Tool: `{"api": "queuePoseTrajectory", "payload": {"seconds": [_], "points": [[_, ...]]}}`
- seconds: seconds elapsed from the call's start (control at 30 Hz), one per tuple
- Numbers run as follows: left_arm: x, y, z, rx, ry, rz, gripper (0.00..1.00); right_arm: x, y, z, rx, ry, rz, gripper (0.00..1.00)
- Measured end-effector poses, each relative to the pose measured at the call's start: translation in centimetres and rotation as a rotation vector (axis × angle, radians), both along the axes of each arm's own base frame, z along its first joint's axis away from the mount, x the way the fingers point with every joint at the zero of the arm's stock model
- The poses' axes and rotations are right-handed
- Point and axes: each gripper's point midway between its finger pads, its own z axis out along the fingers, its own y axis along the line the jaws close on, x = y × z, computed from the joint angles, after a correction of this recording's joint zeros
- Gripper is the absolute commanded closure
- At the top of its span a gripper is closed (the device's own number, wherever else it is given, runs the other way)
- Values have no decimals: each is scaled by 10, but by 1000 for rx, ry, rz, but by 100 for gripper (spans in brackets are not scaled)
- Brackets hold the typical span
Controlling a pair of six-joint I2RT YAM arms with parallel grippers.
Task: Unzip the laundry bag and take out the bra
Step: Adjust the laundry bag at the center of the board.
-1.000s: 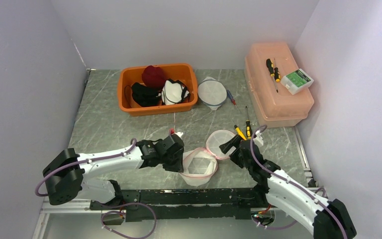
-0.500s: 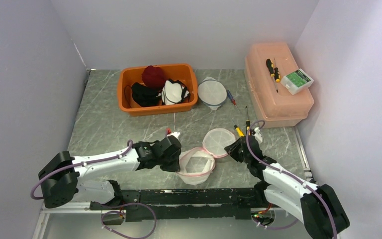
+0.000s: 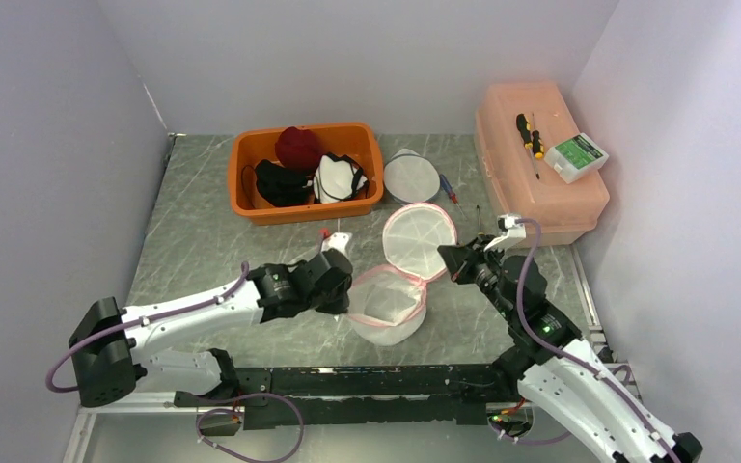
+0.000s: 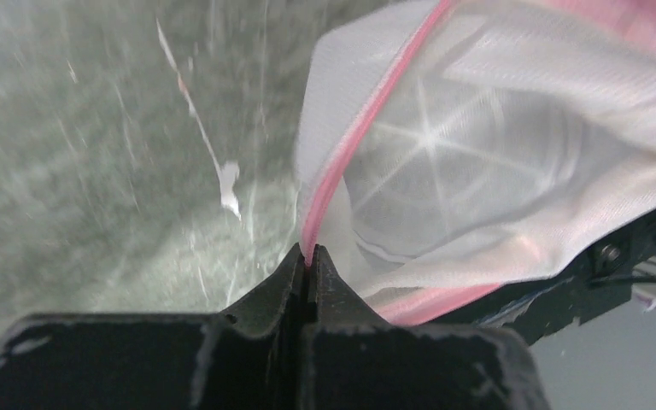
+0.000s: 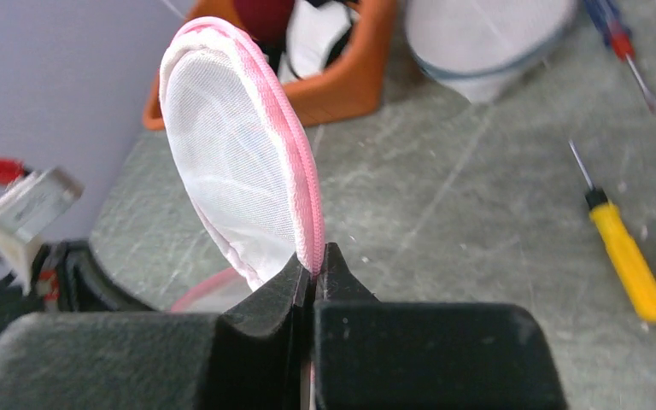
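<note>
The laundry bag is a round white mesh pouch with pink zipper trim, standing unzipped on the table near its front. Its round lid is swung up and back. My left gripper is shut on the pink rim at the bag's left side; the left wrist view shows the jaws pinching that trim beside the mesh wall. My right gripper is shut on the lid's pink edge, and the right wrist view shows it holding the lid upright. The bra is hidden; only ribbed white mesh shows inside.
An orange bin with dark, white and maroon garments stands at the back. Beside it lies a second white mesh bag. Screwdrivers lie right of the lid. A pink lidded box carrying a green-white packet fills the back right.
The right gripper closed on the lid's edge and lifted it up and back, raising the already open lid. The left gripper closed fully on the bag's rim and rose slightly.
</note>
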Motion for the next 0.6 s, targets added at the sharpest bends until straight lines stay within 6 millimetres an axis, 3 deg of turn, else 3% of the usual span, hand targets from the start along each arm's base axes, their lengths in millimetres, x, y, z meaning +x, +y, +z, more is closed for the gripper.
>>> {"api": "queuePoseTrajectory", "payload": {"seconds": [0.17, 0.23, 0.33, 0.43, 0.6], "points": [[40, -15, 58, -20, -162, 29, 97, -15, 18, 57, -65, -156, 104, 100], [57, -17, 82, -37, -224, 51, 97, -21, 23, 75, -86, -206, 129, 100], [75, -13, 102, -60, -287, 88, 97, -25, 26, 91, -106, -258, 136, 100], [84, -3, 94, -42, -281, 118, 97, -23, 27, 84, -131, -248, 121, 100], [78, 28, 25, 75, -159, 175, 97, -20, 19, 34, -169, -168, 61, 100]]}}
